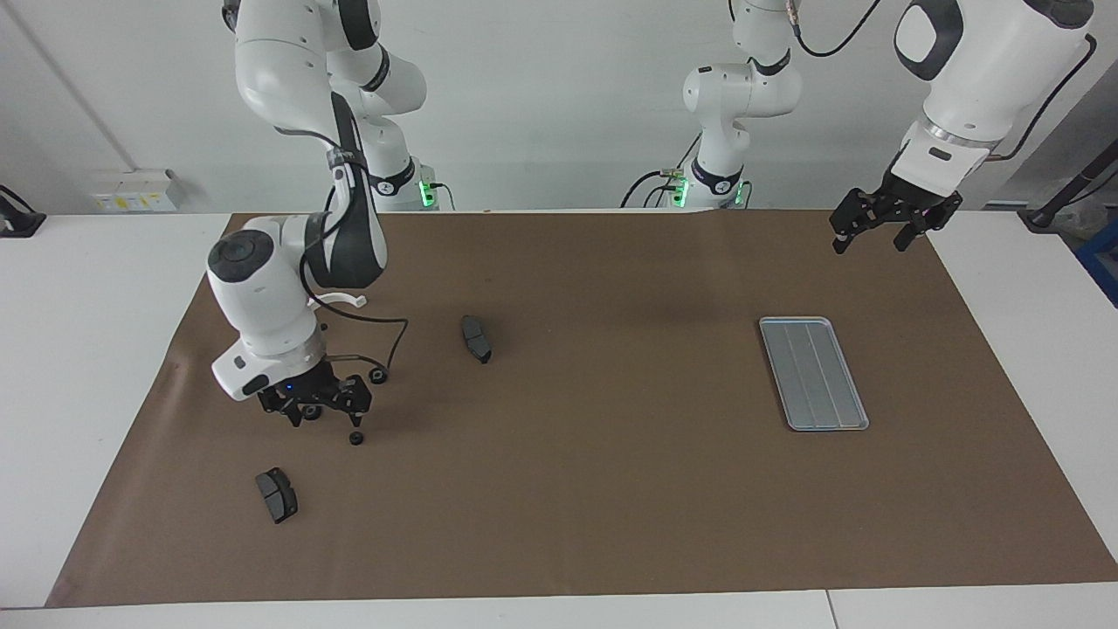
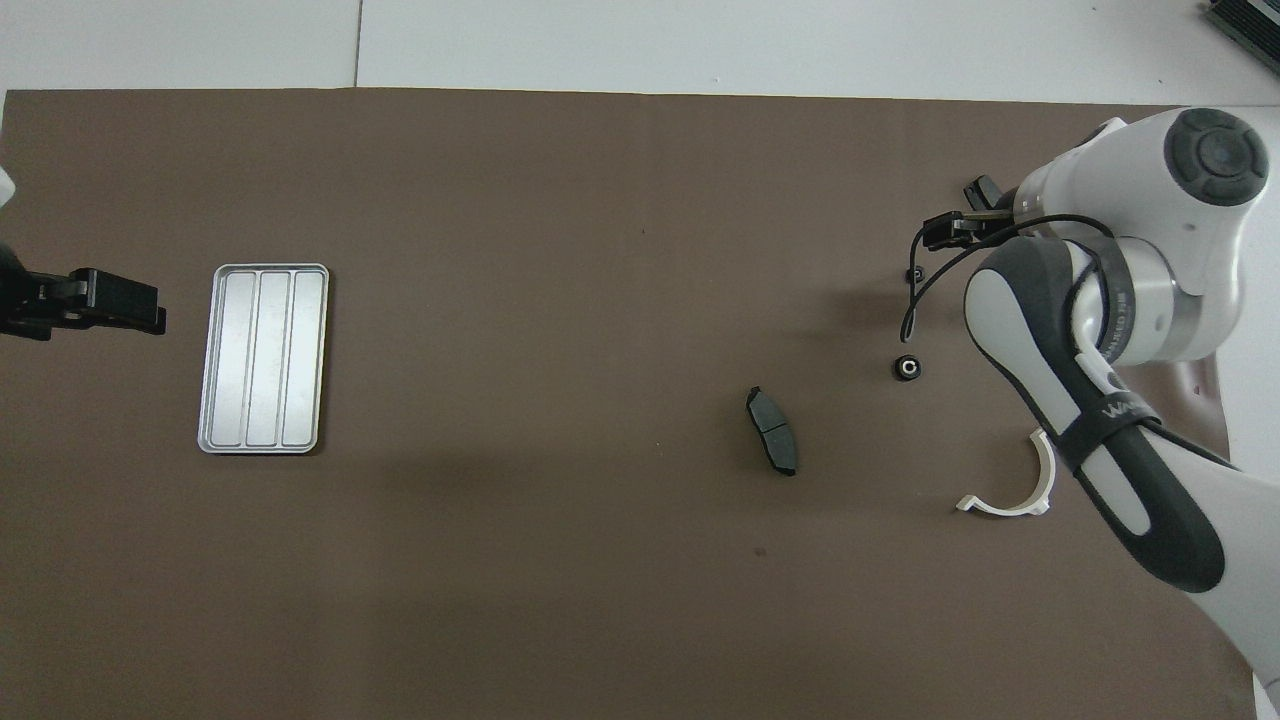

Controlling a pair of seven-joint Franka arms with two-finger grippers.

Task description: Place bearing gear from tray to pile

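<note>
Brown paper sheet (image 1: 611, 489): covers the white worktop (image 1: 87, 288) under all the parts.
Tray (image 1: 813, 373): grey-blue ribbed metal, flat on the paper toward the left arm's end of the worktop; nothing lies in it.
Pile: loose scatter toward the right arm's end, well apart from the tray.
Dropped gear (image 1: 356, 438): small black round part on the paper, just below the right gripper's fingertips and free of them.
Second gear (image 1: 378, 376): black with a pale centre, nearer to the robots than the dropped gear, near it.
Brake pad, middle (image 1: 476, 338): dark grey, lying between the gears and the tray, much closer to the gears.
Brake pad, outer (image 1: 276, 494): dark grey, farther from the robots than both gears.
White half-ring bracket (image 2: 1010, 490): nearest to the robots of the pile, partly covered by the right arm in the facing view.
Right gripper (image 1: 325, 409): low over the pile beside the dropped gear, fingers spread apart, holding nothing.
Left gripper (image 1: 869, 234): waiting in the air above the paper's edge, beside the tray, fingers apart and empty.
</note>
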